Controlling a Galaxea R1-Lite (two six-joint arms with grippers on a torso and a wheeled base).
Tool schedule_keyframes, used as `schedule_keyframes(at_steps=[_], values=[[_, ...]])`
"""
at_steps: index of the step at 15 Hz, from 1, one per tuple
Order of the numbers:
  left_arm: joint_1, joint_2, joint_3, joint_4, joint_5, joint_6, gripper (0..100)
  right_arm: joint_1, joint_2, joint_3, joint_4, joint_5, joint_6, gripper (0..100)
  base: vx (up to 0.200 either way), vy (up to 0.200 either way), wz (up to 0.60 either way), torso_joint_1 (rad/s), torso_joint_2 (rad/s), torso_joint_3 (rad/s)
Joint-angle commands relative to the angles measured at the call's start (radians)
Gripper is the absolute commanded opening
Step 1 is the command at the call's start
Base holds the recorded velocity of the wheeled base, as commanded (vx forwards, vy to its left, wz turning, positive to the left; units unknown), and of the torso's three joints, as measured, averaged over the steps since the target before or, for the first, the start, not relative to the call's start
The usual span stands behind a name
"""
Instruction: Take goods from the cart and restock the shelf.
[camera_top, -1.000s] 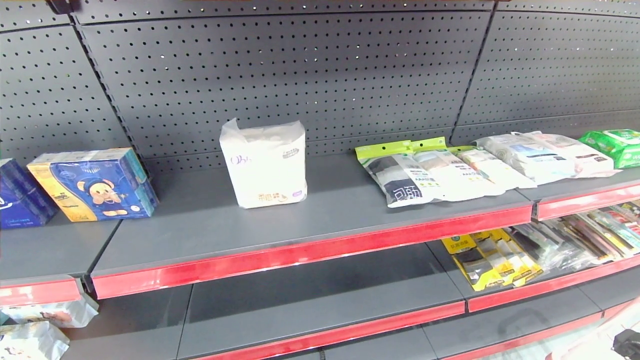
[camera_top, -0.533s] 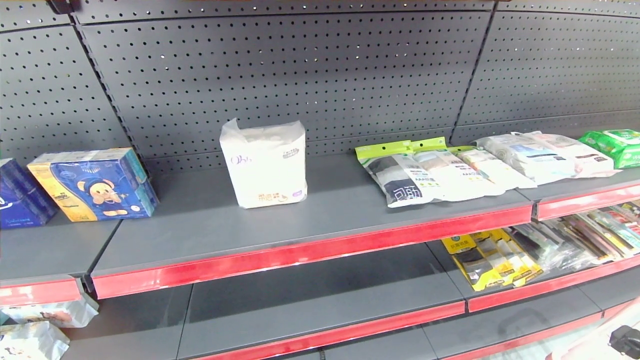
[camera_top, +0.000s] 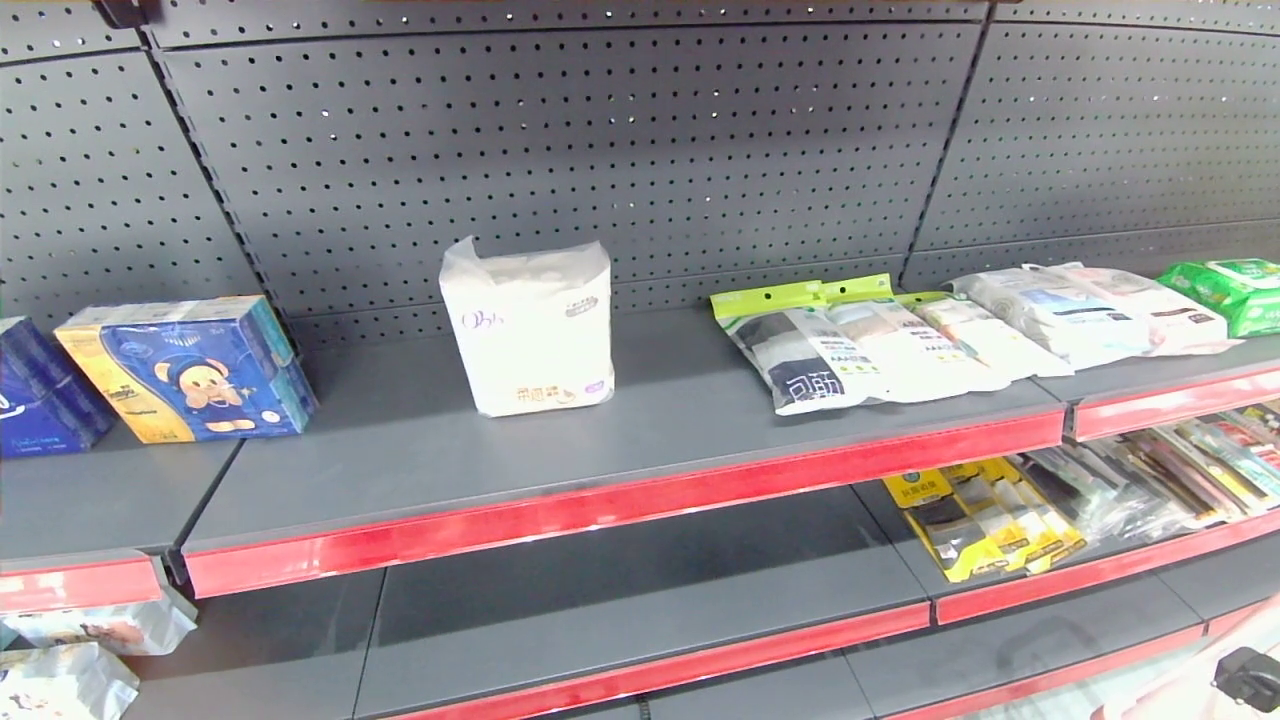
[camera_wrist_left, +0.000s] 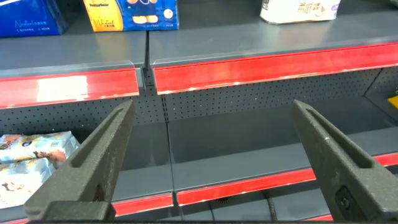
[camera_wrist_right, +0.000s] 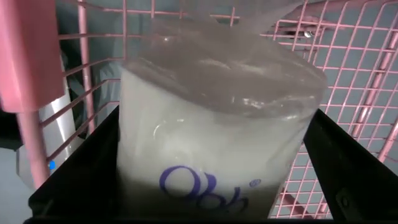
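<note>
My right gripper (camera_wrist_right: 217, 121) is down inside the pink wire cart (camera_wrist_right: 354, 68), open around a white tissue pack (camera_wrist_right: 217, 149) wrapped in clear film; the pack fills the gap and touches both black fingers. A matching white tissue pack (camera_top: 528, 325) stands upright on the middle of the grey shelf (camera_top: 600, 440), against the pegboard. My left gripper (camera_wrist_left: 211, 109) is open with nothing between its fingers, held in front of the lower shelf board (camera_wrist_left: 249, 143). A dark part of my right arm (camera_top: 1247, 678) pokes in at the bottom right corner of the head view.
Blue and yellow tissue boxes (camera_top: 185, 368) sit at the shelf's left. Flat green-topped bags (camera_top: 850, 345), pale packs (camera_top: 1090, 310) and a green wipes pack (camera_top: 1225, 290) lie to the right. Yellow-carded goods (camera_top: 985, 520) fill the lower right shelf. Bare board lies on both sides of the standing pack.
The dark part of my right arm at the bottom right corner has crept slightly up and to the left. Everything on the shelf stays where it was.
</note>
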Motion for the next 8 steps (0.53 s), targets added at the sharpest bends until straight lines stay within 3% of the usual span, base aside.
schedule_keyframes(at_steps=[1,8], values=[[0.0,0.001,0.0,0.0,0.0,-0.001,100,0.0,0.03,-0.009,-0.032,-0.001,0.0,100,0.0,0.0,0.0,0.0,0.0,0.0],[0.0,0.001,0.0,0.0,0.0,-0.001,100,0.0,0.017,-0.015,-0.061,-0.096,-0.037,100,0.0,0.0,0.0,0.0,0.0,0.0]])
